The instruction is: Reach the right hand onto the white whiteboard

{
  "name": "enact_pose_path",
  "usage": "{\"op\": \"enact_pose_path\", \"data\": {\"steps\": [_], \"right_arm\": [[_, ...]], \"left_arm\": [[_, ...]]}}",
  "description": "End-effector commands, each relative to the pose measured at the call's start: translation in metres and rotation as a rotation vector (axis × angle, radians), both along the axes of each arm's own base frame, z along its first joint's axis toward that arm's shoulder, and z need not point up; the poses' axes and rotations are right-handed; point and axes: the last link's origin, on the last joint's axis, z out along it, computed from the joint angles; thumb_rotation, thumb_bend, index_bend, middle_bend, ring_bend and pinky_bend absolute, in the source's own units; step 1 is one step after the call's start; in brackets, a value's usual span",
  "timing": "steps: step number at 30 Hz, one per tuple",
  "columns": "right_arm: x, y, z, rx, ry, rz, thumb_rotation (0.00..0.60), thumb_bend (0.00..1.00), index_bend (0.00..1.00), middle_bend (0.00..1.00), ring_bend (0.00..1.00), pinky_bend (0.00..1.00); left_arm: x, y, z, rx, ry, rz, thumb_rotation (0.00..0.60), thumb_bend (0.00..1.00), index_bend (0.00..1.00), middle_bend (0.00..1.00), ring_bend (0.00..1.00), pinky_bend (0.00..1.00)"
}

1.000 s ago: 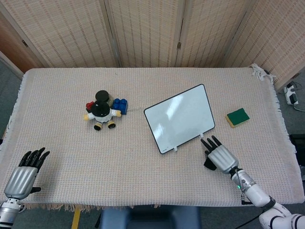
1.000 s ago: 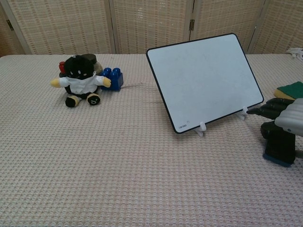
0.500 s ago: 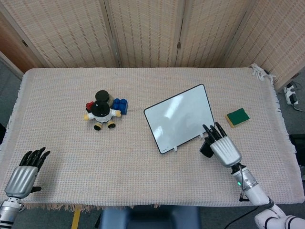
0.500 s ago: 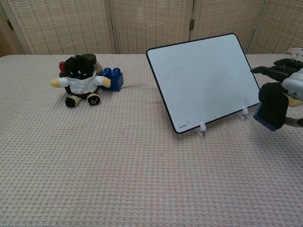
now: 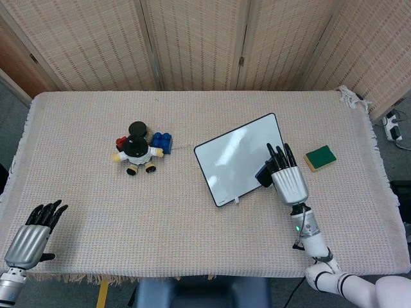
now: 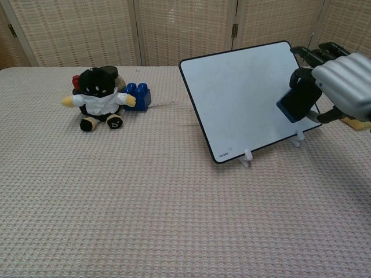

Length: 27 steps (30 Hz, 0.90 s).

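While gripped in the right hand's (image 5: 288, 181) fingers (image 6: 317, 57), the eraser (image 6: 297, 99) hovers before the whiteboard (image 6: 243, 98).

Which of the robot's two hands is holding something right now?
The right hand, raised before the tilted whiteboard, holds a dark blue-edged eraser block; the left hand rests empty.

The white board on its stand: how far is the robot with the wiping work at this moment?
Done: the right hand holds the dark eraser block with a blue face, lifted off the table. In hand: the eraser is raised in front of the right part of the white board with a black frame; contact cannot be told. Left: the wiping strokes, though the board already looks clean. The left hand lies idle near the table edge.
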Motion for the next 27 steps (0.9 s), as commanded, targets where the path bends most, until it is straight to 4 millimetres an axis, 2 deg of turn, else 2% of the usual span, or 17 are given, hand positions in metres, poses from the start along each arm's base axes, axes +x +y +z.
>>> {"op": "enact_pose_path", "data": {"steps": [1,6,9,19,22,27], "right_arm": [[0.007,-0.015,-0.009,-0.003,-0.018,-0.017,0.600,0.32,0.57,0.06,0.11,0.00],[0.014,-0.031,-0.017,-0.002,-0.032,-0.038,0.600,0.32,0.57,0.06,0.11,0.00],[0.016,-0.039,-0.023,0.005,-0.028,-0.050,0.600,0.32,0.52,0.05,0.11,0.00],[0.017,-0.045,-0.031,0.020,-0.018,-0.059,0.600,0.32,0.04,0.00,0.06,0.00],[0.016,-0.043,-0.028,0.016,-0.025,-0.051,0.600,0.32,0.00,0.00,0.05,0.00],[0.009,-0.036,-0.017,0.010,-0.029,-0.047,0.600,0.32,0.00,0.00,0.04,0.00]], "left_arm": [[0.000,-0.002,0.001,-0.006,-0.003,0.001,0.600,0.21,0.00,0.00,0.00,0.00],[-0.003,0.001,0.002,-0.003,-0.013,0.017,0.600,0.21,0.00,0.00,0.00,0.00],[-0.005,0.003,0.003,-0.002,-0.017,0.029,0.600,0.21,0.00,0.00,0.00,0.00],[-0.008,0.007,0.003,-0.006,-0.026,0.045,0.600,0.21,0.00,0.00,0.00,0.00],[-0.008,0.007,0.003,-0.005,-0.026,0.042,0.600,0.21,0.00,0.00,0.00,0.00],[-0.006,0.005,0.003,-0.004,-0.022,0.035,0.600,0.21,0.00,0.00,0.00,0.00]]}}
